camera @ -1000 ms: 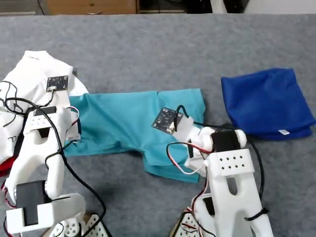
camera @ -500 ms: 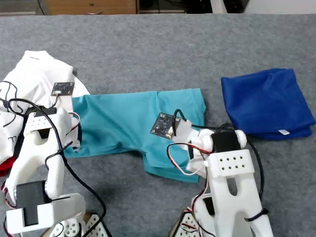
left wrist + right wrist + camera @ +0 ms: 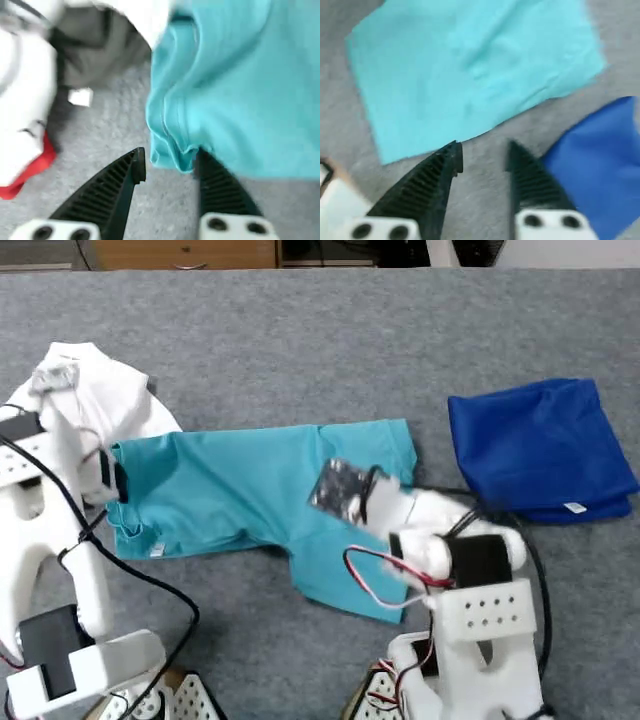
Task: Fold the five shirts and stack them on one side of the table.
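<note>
Your left end effector (image 3: 170,156) sits low over the desk (image 3: 110,127) with its jaws apart, gripping nothing. The bunched edge of the teal shirt (image 3: 235,90) lies right at the gap between them, against one jaw. I read that as having just let go of that edge and lifting away from it. A little past it, off to one side, are a scrap of red cloth (image 3: 27,172) and a white shirt (image 3: 110,400), likely waiting their turn.

Your right end effector (image 3: 484,146) is also spread and empty. It hovers over bare desk, just short of the teal shirt's other edge, and the cloth lies flat ahead of it. A blue shirt (image 3: 592,165) lies close beside this end effector, already folded. It is probably the start of the stack.
</note>
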### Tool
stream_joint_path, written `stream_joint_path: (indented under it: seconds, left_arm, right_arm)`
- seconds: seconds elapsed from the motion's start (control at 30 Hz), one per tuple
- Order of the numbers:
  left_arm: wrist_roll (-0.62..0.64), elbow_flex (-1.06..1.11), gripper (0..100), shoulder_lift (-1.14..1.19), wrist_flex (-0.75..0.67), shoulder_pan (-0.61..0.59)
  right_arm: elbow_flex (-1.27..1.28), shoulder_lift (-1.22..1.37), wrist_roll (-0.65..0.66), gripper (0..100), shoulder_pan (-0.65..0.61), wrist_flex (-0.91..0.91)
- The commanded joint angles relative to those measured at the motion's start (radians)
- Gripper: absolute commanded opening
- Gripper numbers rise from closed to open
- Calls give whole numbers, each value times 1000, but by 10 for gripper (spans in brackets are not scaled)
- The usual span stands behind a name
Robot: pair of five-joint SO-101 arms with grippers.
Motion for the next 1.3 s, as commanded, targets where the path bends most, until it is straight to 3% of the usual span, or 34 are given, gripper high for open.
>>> stream_joint_path:
  seconds: [0.0,0.1,0.23,0.53,0.7,1.0,1.13,1.27]
  left_arm:
    - [207,-170,32,21,-3,63]
    - [339,-184,23,99,-78,146]
    - [387,-184,19,295,-235,175]
    - [397,-338,19,657,-328,77]
    - [396,-485,19,763,-319,9]
    - [298,-597,19,817,-252,12]
    - [230,-651,19,809,-183,17]
    - [213,-802,19,809,-28,12]
  right_arm:
    - [-168,168,-46,21,-7,-63]
    - [-323,412,-133,9,-7,-98]
    - [-573,737,-206,4,-7,-106]
    - [-1086,1380,-310,3,74,-104]
    - [-1382,1669,-288,3,139,-40]
    - [-1991,2012,-265,3,208,209]
    - [-2195,2054,-249,2,209,318]
    - [-2164,1926,-256,2,203,318]
